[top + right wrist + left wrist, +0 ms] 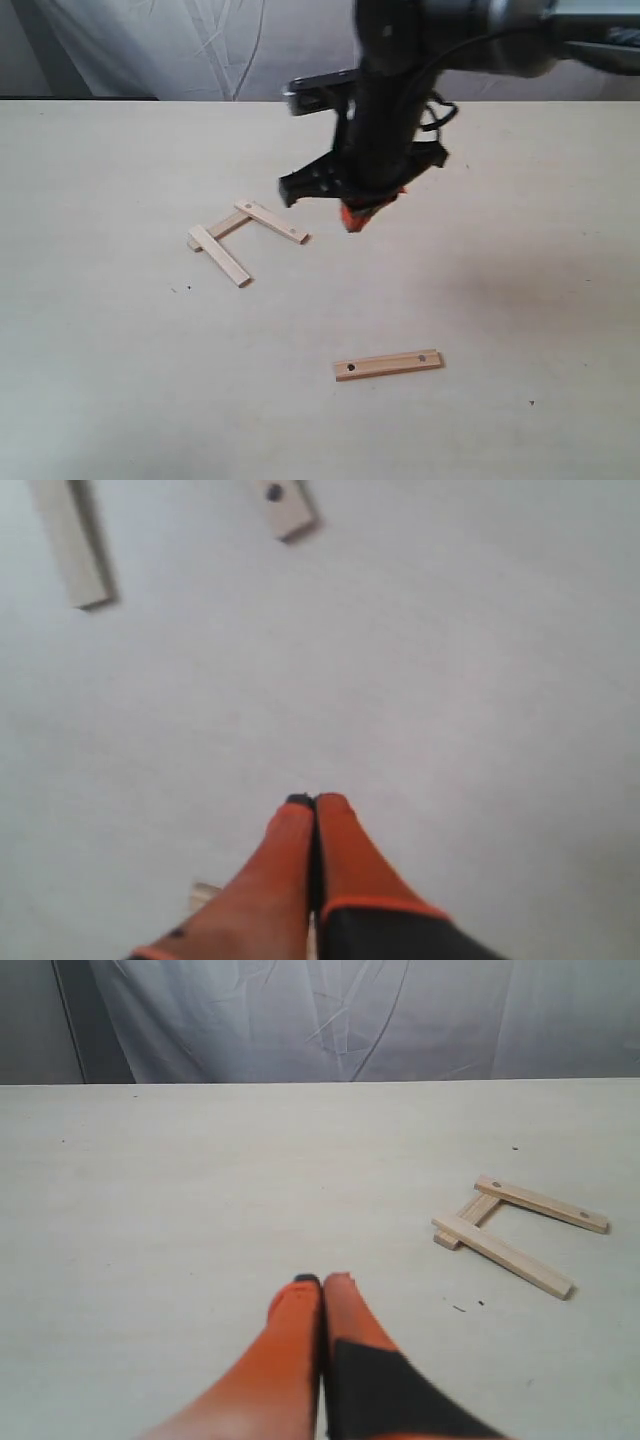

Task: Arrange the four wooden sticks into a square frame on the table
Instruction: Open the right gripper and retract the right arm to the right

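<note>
Three of the wooden sticks lie as an open U on the table: a plain slat, a holed slat, and a third one under both. The fourth stick, with a hole near each end, lies alone nearer the front. My right gripper hangs above the table just right of the U, its orange fingers shut on nothing. The right wrist view shows that gripper with the plain slat and a holed end beyond it. My left gripper is shut and empty, and the U lies off to its side.
A wrinkled white cloth hangs behind the table's far edge. The right arm's dark body reaches in from the upper right over the middle. A few tiny dark specks mark the surface. A tan stick end peeks beside the right fingers.
</note>
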Tool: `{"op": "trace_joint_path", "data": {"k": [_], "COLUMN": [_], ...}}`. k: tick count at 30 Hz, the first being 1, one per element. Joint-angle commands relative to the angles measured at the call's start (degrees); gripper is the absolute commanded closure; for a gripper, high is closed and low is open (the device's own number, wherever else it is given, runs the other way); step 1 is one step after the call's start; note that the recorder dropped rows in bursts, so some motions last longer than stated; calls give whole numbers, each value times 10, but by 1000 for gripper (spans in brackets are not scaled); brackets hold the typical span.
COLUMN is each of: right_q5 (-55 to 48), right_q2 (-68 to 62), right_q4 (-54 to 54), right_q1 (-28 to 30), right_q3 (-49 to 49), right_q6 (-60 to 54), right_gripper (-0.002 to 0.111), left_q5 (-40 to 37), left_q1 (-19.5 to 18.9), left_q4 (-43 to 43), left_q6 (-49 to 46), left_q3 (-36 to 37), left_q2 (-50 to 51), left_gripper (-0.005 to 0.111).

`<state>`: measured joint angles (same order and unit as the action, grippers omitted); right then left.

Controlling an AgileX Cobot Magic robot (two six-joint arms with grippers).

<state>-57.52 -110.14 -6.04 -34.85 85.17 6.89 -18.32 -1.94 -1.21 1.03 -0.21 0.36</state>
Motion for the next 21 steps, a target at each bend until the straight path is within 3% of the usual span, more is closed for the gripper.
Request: {"op": "trace_joint_path", "data": {"k": [1, 10, 21], "right_q5": [53, 119, 159], "right_q2": [119, 338, 647], "right_q4": [-5, 23, 74], "right_q1": [75, 223, 235], "right_q3": [-134, -364, -573], "right_q6": [-9, -11, 36], "right_gripper": [109, 109, 109], "left_q5": [7, 7, 7], "left_q1": [-2, -2, -2], "left_q4": [-1, -1, -1], "left_q6": [0, 0, 0], "left_q3": [2, 2, 2], "left_q2": [-4, -4, -4], "left_gripper": [107, 107, 107]}}
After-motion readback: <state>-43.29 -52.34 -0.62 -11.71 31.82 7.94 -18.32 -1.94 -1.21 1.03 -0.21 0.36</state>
